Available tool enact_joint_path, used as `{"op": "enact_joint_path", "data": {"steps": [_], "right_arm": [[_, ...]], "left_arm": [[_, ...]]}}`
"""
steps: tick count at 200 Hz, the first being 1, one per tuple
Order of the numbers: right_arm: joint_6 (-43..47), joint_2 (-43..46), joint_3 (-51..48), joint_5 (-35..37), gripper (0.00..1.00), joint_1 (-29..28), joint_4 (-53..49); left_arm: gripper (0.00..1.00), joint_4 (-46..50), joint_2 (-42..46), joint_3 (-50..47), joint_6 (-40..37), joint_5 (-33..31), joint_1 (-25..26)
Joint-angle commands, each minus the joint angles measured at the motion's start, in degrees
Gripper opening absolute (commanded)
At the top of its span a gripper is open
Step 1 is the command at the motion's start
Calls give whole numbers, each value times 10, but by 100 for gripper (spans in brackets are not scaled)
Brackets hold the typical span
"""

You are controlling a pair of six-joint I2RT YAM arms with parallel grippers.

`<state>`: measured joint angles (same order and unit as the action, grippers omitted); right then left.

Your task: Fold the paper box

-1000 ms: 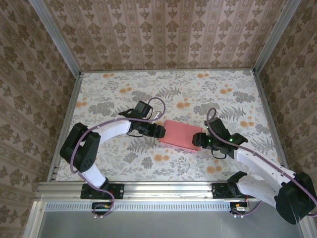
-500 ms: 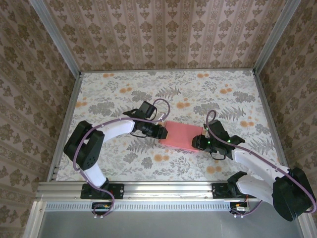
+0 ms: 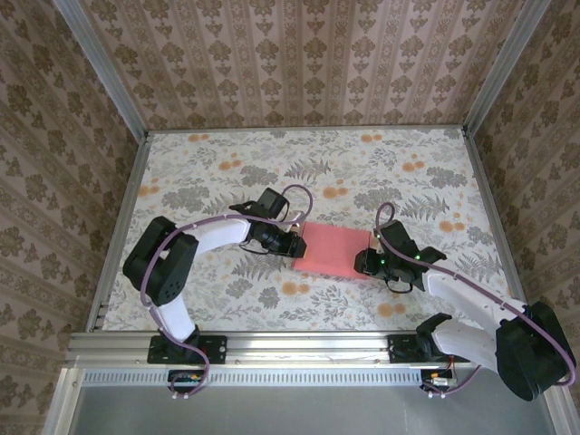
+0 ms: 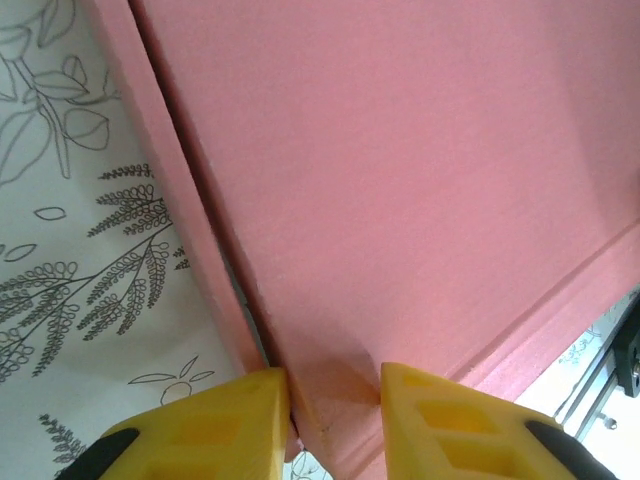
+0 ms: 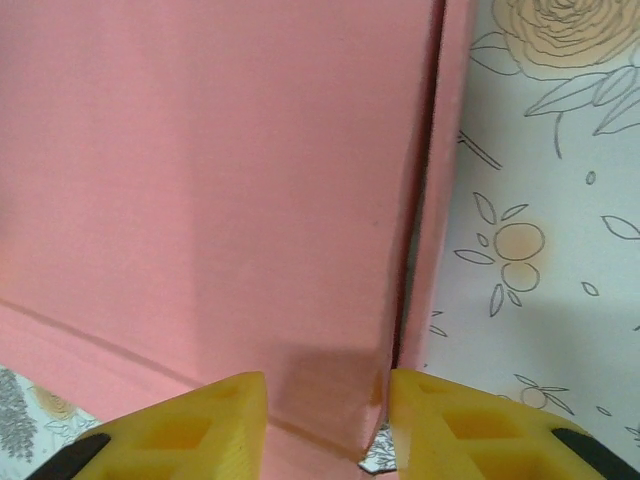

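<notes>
Your left gripper [image 4: 335, 388] pinches the left end of the flat pink card paper box [image 3: 333, 250]; your right gripper [image 5: 328, 390] pinches its right end; both jaws stand narrowly parted.

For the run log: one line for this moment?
paper box: folded | left claw: shut on left end | right claw: shut on right end

I have the paper box [image 3: 333, 251] lying on the desk [image 3: 408, 181] near its middle, between my two arms. The left end effector [image 3: 296, 243] sits at the box's left end. The right end effector [image 3: 362, 263] sits at its right end, slightly nearer me. Each straddles a corner of the box.
</notes>
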<state>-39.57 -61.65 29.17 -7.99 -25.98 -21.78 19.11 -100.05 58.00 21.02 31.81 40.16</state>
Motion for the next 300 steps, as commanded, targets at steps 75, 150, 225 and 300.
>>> {"op": "enact_joint_path", "data": {"steps": [75,150,225,300], "right_arm": [[49,57,33,7,39,0,-42],[49,16,27,-106,46,0,73],[37,28,41,-140,85,1,62],[70,17,0,-162,100,3,124]], "left_arm": [[33,26,65,4,-21,-23,7],[50,-42,73,0,0,39,37],[100,-71,119,-10,64,16,59],[100,-244,124,-92,93,12,58]]}}
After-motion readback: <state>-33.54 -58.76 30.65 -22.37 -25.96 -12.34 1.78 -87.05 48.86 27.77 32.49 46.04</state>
